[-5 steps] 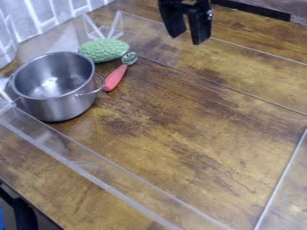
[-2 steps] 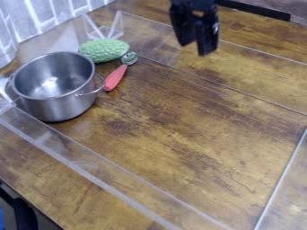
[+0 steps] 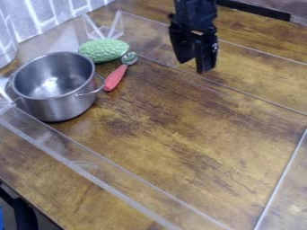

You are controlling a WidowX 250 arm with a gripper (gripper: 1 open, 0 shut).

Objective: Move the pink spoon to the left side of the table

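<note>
The two dark fingertips of the gripper [image 3: 195,66] stood apart, with a gap between them and nothing held. They pointed down over the far part of the tabletop [image 3: 180,135], nearer its far edge than its near one, and the body of the gripper rose above them out of the top of the view. Whether the tips touched the wood could not be told.

The pink spoon [image 3: 115,78] lay to the left of the fingers and well apart from them, on the far left part of the tabletop. Its pinkish-red handle slanted toward the near side, and its small grey end pointed toward the far edge.

Just beside that grey end, on the side toward the tabletop's far left corner, was a green knobbly scrubber [image 3: 103,50]. A round metal pot [image 3: 54,86] stood upright and open near the left edge, with a loop handle reaching toward the spoon. Behind the pot and scrubber was what looked like crumpled clear plastic [image 3: 57,39], with a white ridged thing [image 3: 57,9] farther back. Clear strips [image 3: 110,187] crossed the worn brown wood, one slanting from the left edge toward the near edge.
</note>
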